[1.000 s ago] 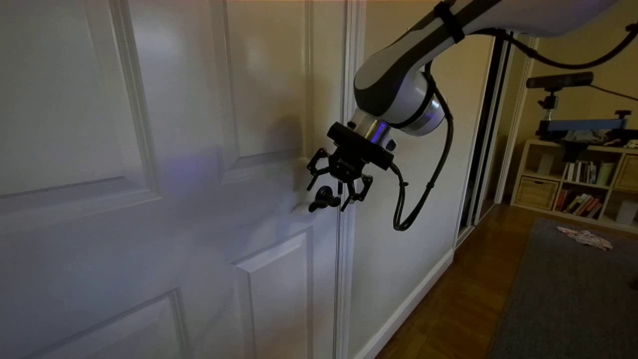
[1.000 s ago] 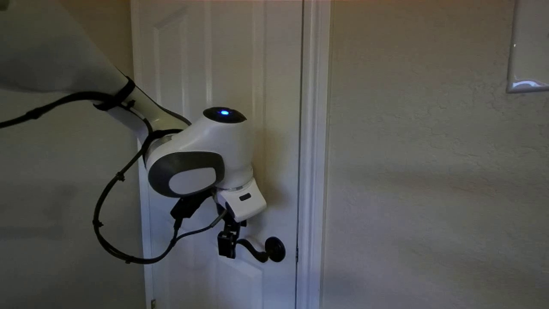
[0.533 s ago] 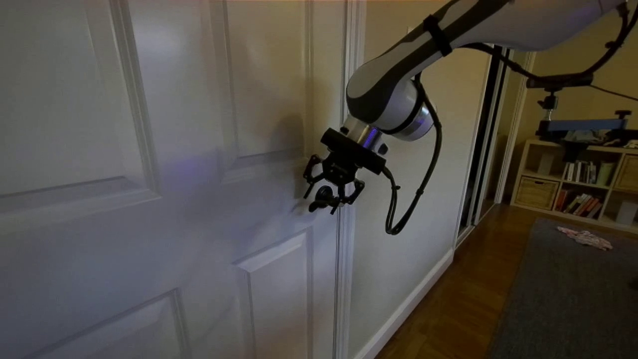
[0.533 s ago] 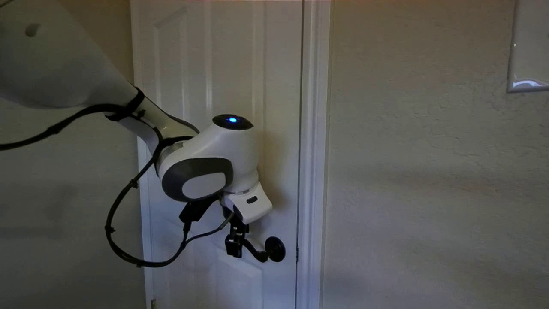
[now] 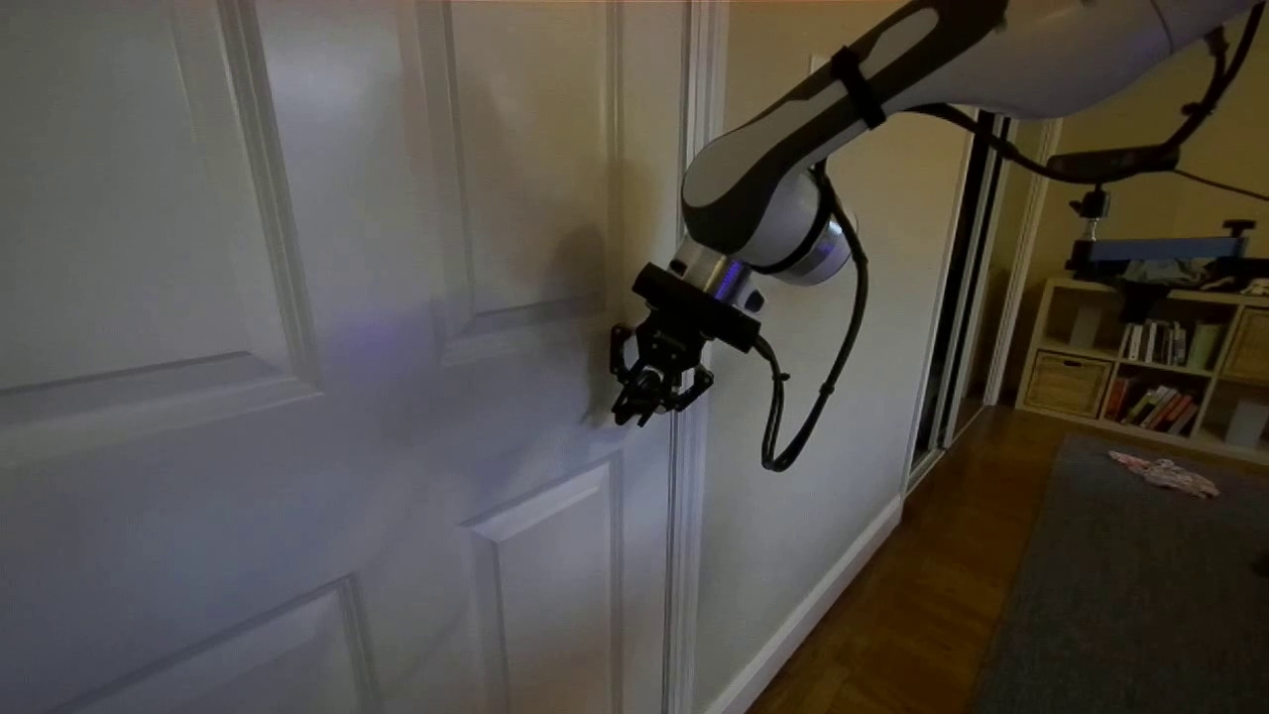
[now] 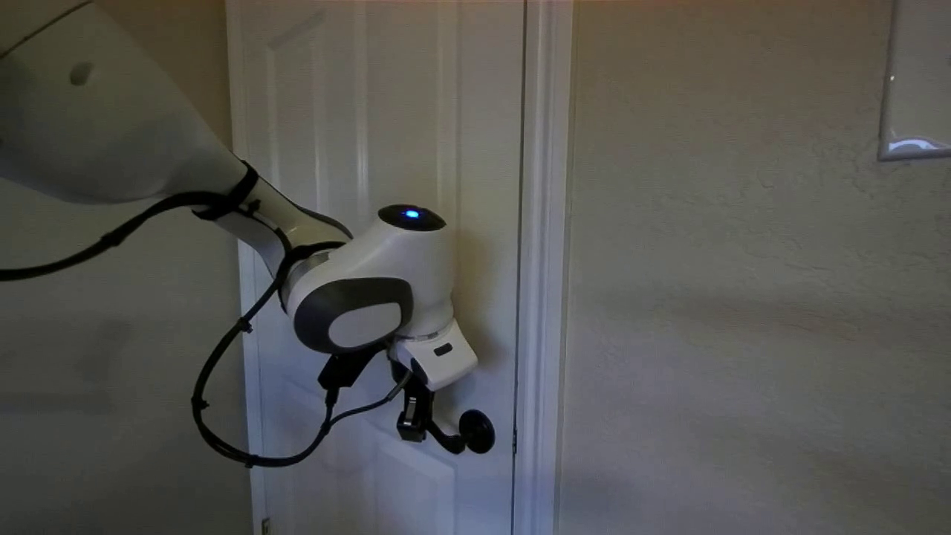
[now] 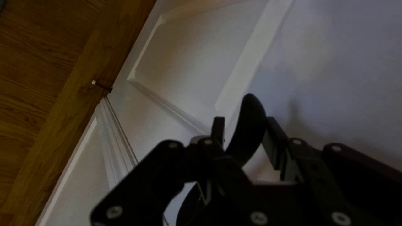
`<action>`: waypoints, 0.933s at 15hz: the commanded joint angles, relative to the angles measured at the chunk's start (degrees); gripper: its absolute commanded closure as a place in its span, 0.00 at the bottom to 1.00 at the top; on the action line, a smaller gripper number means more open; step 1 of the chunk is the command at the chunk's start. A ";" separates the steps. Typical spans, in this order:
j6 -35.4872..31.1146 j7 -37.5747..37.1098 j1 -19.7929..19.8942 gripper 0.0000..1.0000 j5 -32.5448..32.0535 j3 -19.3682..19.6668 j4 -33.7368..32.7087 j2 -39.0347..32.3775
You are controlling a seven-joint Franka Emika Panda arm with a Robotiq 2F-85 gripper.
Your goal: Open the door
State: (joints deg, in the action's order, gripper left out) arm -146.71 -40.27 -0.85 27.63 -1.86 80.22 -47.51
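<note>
The white panelled door [image 5: 397, 456] sits flush in its frame, and in an exterior view the same door [image 6: 487, 186] fills the middle behind the arm. Its dark curved lever handle [image 6: 477, 431] stands near the frame-side edge. In the wrist view the lever [image 7: 249, 122] rises between the fingers of my gripper [image 7: 245, 119]. Those fingers are partly drawn in but still apart. The right fingertip [image 7: 274, 128] meets the lever's edge; a gap shows beside the left fingertip [image 7: 217, 127]. Lower down, the left finger hides part of the lever. In an exterior view, gripper [image 5: 633, 417] and handle merge into one dark shape.
White trim [image 6: 546, 223] runs along the door's edge beside a plain wall [image 6: 728, 297]. A loose cable [image 5: 861, 327] hangs from the arm. Farther back are a shelf unit [image 5: 1076, 347], a rug [image 5: 1120, 585] and a cloth [image 5: 1165, 473].
My gripper has moved down and toward the handle's base, and its fingers have drawn closer together around the lever. The door and lever look unmoved.
</note>
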 commanded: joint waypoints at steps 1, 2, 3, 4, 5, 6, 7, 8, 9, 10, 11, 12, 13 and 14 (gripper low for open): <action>2.17 -1.91 -0.31 0.87 -1.37 0.56 -1.63 -0.18; 2.20 -1.75 -0.36 0.87 -1.37 0.37 -1.44 0.06; 2.18 -1.72 -0.56 0.86 -1.53 0.32 -1.13 0.31; 2.30 -1.36 -0.74 0.87 -1.68 0.13 -0.77 0.57; 2.25 -1.33 -0.89 0.87 -1.89 0.15 -0.65 0.54; 2.00 -1.72 -1.25 0.87 -2.28 0.51 -0.30 0.26; 1.92 -1.85 -1.27 0.87 -2.44 0.53 -0.27 -0.32; 1.50 -1.35 -0.98 0.87 -2.32 0.22 -0.21 -1.53; 1.14 -1.16 -0.96 0.87 -2.45 0.20 -0.34 -2.10; 0.79 -0.48 -0.78 0.87 -2.58 0.01 -0.59 -3.04; 0.75 -0.11 -0.66 0.87 -2.53 -0.10 -0.84 -3.70; 0.69 0.07 -0.64 0.87 -2.54 -0.08 -1.22 -4.49; 0.67 0.03 -0.78 0.87 -2.77 0.13 -1.60 -5.22; 0.67 0.12 -0.84 0.87 -3.00 0.37 -1.81 -5.86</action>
State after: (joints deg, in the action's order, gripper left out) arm -146.95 -40.61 -1.54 26.23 -2.02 77.81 -51.25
